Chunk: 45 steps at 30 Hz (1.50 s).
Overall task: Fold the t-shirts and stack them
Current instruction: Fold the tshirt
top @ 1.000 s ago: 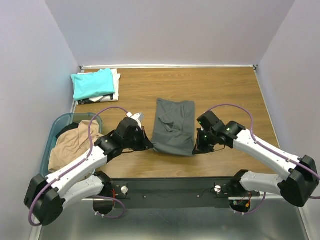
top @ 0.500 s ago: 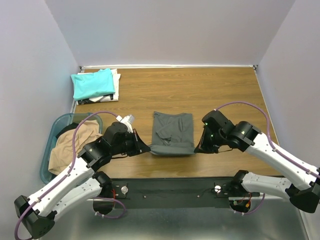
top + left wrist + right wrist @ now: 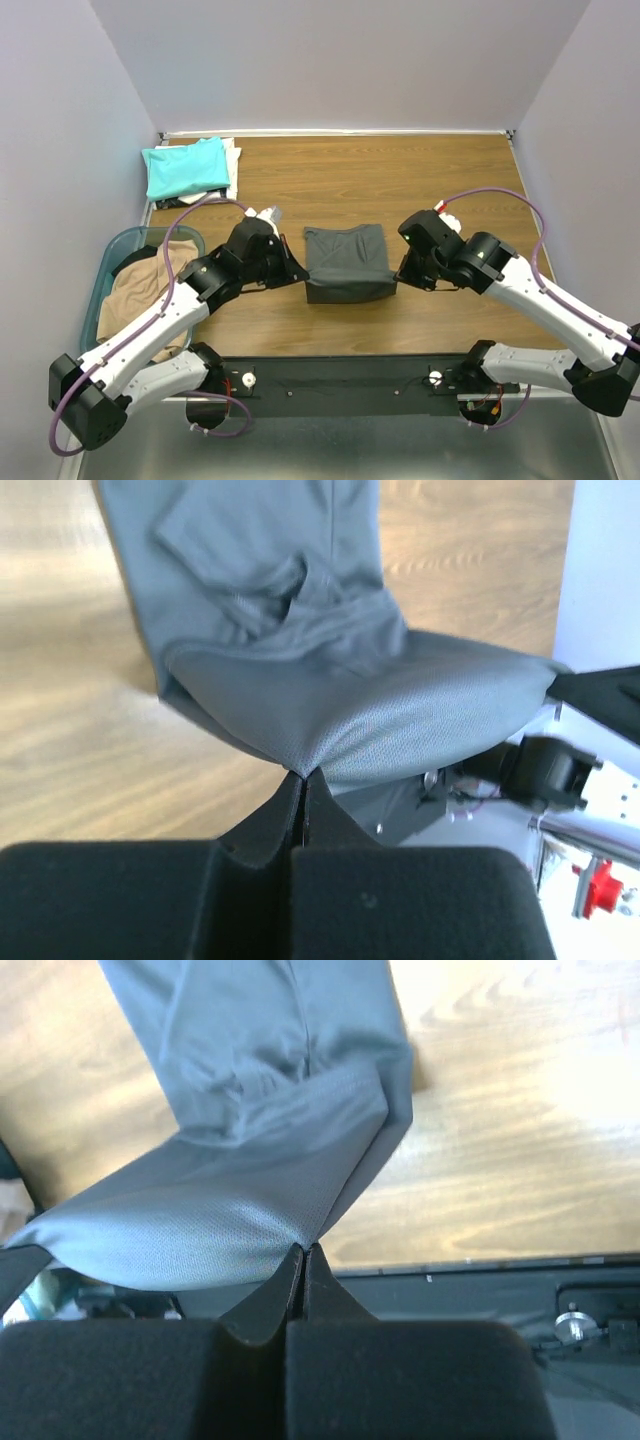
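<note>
The dark grey t-shirt (image 3: 345,262) lies partly folded at the table's middle, its near edge lifted and stretched between both grippers. My left gripper (image 3: 300,277) is shut on its near left corner (image 3: 300,765). My right gripper (image 3: 397,277) is shut on its near right corner (image 3: 305,1240). The lifted flap hangs over the rest of the shirt (image 3: 260,570), which lies flat on the wood. A teal t-shirt (image 3: 185,166) lies folded on a white one (image 3: 233,170) at the far left. A tan t-shirt (image 3: 140,290) sits crumpled in the basket.
The blue-green plastic basket (image 3: 105,270) stands at the left edge beside my left arm. The wooden table (image 3: 440,180) is walled at the back and sides. A black rail (image 3: 340,378) runs along the near edge.
Both grippers have lifted the shirt's near edge and carried it away from the table's front, doubling the shirt over. The shirt now looks shorter front to back.
</note>
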Tool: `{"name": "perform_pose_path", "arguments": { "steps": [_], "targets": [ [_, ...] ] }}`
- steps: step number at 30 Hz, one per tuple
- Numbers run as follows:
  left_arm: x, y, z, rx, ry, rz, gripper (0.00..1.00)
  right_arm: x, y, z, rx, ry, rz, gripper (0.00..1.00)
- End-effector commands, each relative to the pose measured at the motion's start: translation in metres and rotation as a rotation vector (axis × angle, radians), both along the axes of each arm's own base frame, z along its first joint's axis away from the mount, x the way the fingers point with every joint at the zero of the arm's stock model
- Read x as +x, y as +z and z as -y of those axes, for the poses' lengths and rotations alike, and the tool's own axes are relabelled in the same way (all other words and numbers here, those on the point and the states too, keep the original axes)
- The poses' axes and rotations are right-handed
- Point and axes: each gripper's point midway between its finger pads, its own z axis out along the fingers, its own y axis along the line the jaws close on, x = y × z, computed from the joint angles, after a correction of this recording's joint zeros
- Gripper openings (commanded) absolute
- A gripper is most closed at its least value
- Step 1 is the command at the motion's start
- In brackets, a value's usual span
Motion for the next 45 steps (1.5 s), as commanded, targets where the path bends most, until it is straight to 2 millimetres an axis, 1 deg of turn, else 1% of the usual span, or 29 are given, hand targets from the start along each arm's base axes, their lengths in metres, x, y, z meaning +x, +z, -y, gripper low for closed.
{"name": "perform_pose_path", "arguments": {
  "steps": [1, 3, 9, 10, 15, 16, 17, 18, 19, 20, 21, 23, 24, 25, 26, 28, 30, 31, 33, 34, 35, 36, 37, 38, 39, 40, 41, 44, 45],
  "targets": [
    [0.032, 0.017, -0.004, 0.013, 0.008, 0.104, 0.0, 0.027, 0.014, 0.009, -0.067, -0.082, 0.111, 0.01],
    [0.042, 0.013, -0.008, 0.027, 0.01, 0.106, 0.0, 0.033, 0.012, 0.008, -0.096, -0.082, 0.116, 0.0],
    [0.061, 0.013, -0.013, 0.033, 0.002, 0.13, 0.0, 0.058, 0.015, 0.007, -0.143, -0.107, 0.167, 0.0],
    [0.064, 0.009, -0.012, 0.04, -0.002, 0.122, 0.0, 0.061, 0.016, 0.007, -0.146, -0.109, 0.175, 0.01],
    [0.082, 0.008, -0.012, 0.049, -0.018, 0.145, 0.0, 0.083, 0.012, 0.011, -0.182, -0.116, 0.194, 0.0],
    [0.087, 0.003, -0.012, 0.059, -0.018, 0.137, 0.0, 0.089, 0.013, 0.011, -0.179, -0.12, 0.202, 0.0],
    [0.092, 0.005, -0.011, 0.057, -0.016, 0.147, 0.0, 0.094, 0.009, 0.015, -0.189, -0.129, 0.193, 0.0],
    [0.097, 0.004, -0.013, 0.057, -0.015, 0.152, 0.0, 0.099, 0.01, 0.015, -0.19, -0.128, 0.204, 0.0],
    [0.102, -0.001, -0.012, 0.062, -0.016, 0.143, 0.0, 0.103, 0.008, 0.017, -0.196, -0.129, 0.202, 0.0],
    [0.106, 0.001, -0.008, 0.05, -0.026, 0.15, 0.0, 0.108, 0.005, 0.021, -0.203, -0.139, 0.196, 0.0],
    [0.11, -0.007, -0.008, 0.059, -0.034, 0.133, 0.0, 0.115, 0.005, 0.021, -0.204, -0.135, 0.201, 0.0],
    [0.117, -0.009, -0.004, 0.059, -0.048, 0.134, 0.0, 0.122, 0.004, 0.024, -0.202, -0.135, 0.196, 0.0],
    [0.12, -0.012, -0.003, 0.065, -0.052, 0.131, 0.0, 0.127, -0.002, 0.025, -0.219, -0.123, 0.184, 0.0],
    [0.125, -0.018, -0.004, 0.078, -0.054, 0.121, 0.0, 0.132, -0.003, 0.023, -0.215, -0.12, 0.189, 0.0],
    [0.131, -0.018, -0.003, 0.078, -0.052, 0.13, 0.0, 0.138, -0.003, 0.024, -0.221, -0.113, 0.188, 0.0],
    [0.139, -0.022, -0.003, 0.081, -0.051, 0.128, 0.0, 0.148, -0.011, 0.024, -0.241, -0.103, 0.174, 0.01],
    [0.149, -0.029, -0.001, 0.08, -0.057, 0.119, 0.0, 0.157, -0.014, 0.027, -0.255, -0.094, 0.17, 0.0],
    [0.154, -0.038, 0.001, 0.084, -0.065, 0.099, 0.0, 0.162, -0.021, 0.026, -0.267, -0.089, 0.159, 0.0],
    [0.164, -0.04, 0.004, 0.084, -0.073, 0.106, 0.0, 0.172, -0.024, 0.031, -0.28, -0.079, 0.157, 0.0],
    [0.167, -0.049, 0.005, 0.092, -0.077, 0.083, 0.0, 0.178, -0.03, 0.031, -0.285, -0.076, 0.151, 0.01],
    [0.172, -0.048, 0.006, 0.092, -0.076, 0.086, 0.0, 0.183, -0.032, 0.03, -0.282, -0.068, 0.145, 0.0],
    [0.176, -0.055, 0.006, 0.101, -0.074, 0.074, 0.0, 0.191, -0.032, 0.034, -0.285, -0.068, 0.153, 0.0],
    [0.178, -0.058, 0.005, 0.105, -0.07, 0.069, 0.0, 0.195, -0.034, 0.034, -0.283, -0.063, 0.15, 0.01],
    [0.181, -0.058, 0.005, 0.108, -0.065, 0.07, 0.0, 0.199, -0.042, 0.032, -0.288, -0.05, 0.13, 0.0],
    [0.185, -0.061, 0.002, 0.113, -0.056, 0.067, 0.0, 0.207, -0.04, 0.033, -0.29, -0.043, 0.138, 0.0],
    [0.186, -0.067, -0.001, 0.121, -0.048, 0.051, 0.0, 0.21, -0.044, 0.031, -0.293, -0.032, 0.132, 0.0],
    [0.187, -0.069, -0.002, 0.125, -0.045, 0.044, 0.0, 0.213, -0.053, 0.03, -0.299, -0.02, 0.11, 0.0],
    [0.19, -0.074, -0.007, 0.126, -0.028, 0.029, 0.0, 0.222, -0.058, 0.027, -0.303, 0.003, 0.101, 0.0],
    [0.191, -0.074, -0.008, 0.125, -0.024, 0.028, 0.0, 0.223, -0.065, 0.027, -0.313, 0.012, 0.087, 0.0]
  ]
}}
